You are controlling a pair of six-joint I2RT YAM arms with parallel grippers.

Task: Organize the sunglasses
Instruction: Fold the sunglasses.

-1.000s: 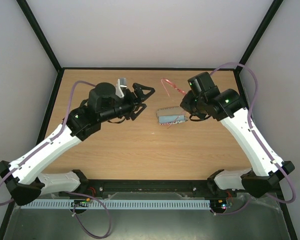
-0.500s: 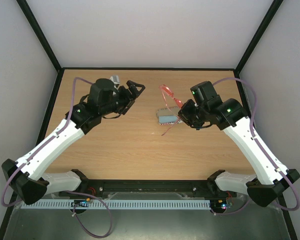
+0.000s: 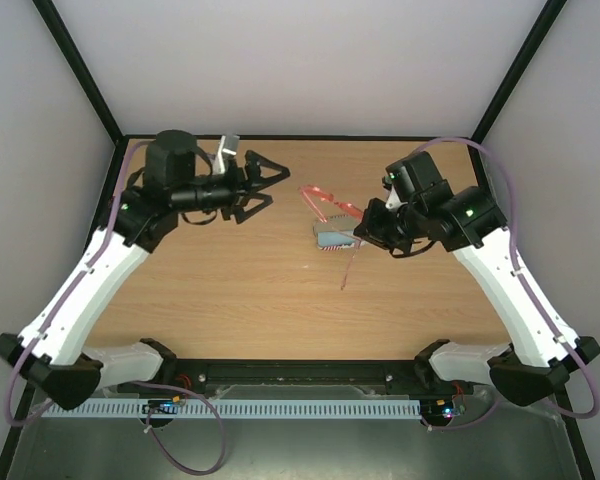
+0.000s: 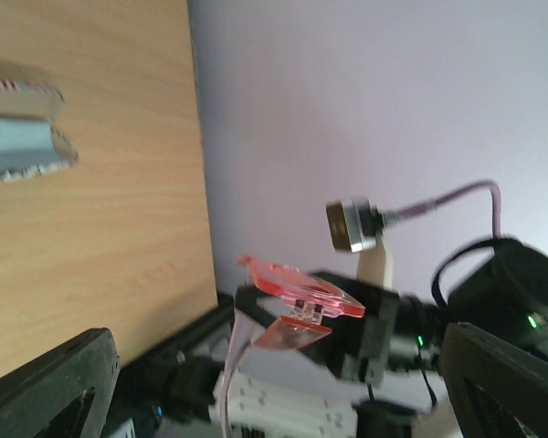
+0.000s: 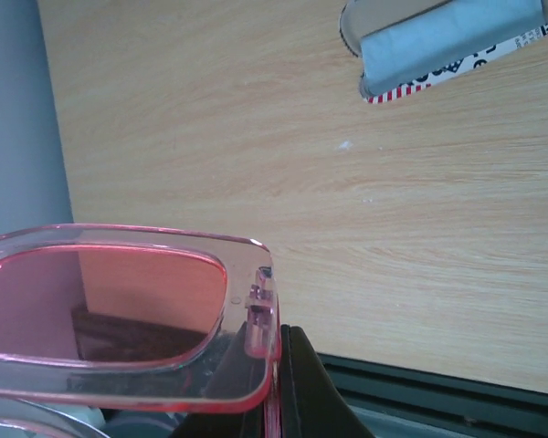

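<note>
The sunglasses (image 3: 321,196), a slim reddish-orange frame, hang in the air above the table. My right gripper (image 3: 364,224) is shut on one end of the frame. One long arm of the sunglasses dangles down toward the table. In the right wrist view the lens (image 5: 110,310) fills the lower left, pinched at its hinge beside my black finger (image 5: 303,383). The oval flag-patterned case (image 3: 332,236) lies open under the sunglasses with the light blue cloth (image 5: 447,41) in it. My left gripper (image 3: 256,186) is open and empty, left of the sunglasses, and sees them (image 4: 297,297) ahead.
The wooden table (image 3: 230,290) has a black raised rim all round and pale walls behind it. The case also shows in the left wrist view (image 4: 18,137). Both arm bases stand at the near edge.
My left arm has drawn back toward the far left and turned its open gripper toward the sunglasses. The right gripper has turned the sunglasses, and one arm now hangs lower over the table.
</note>
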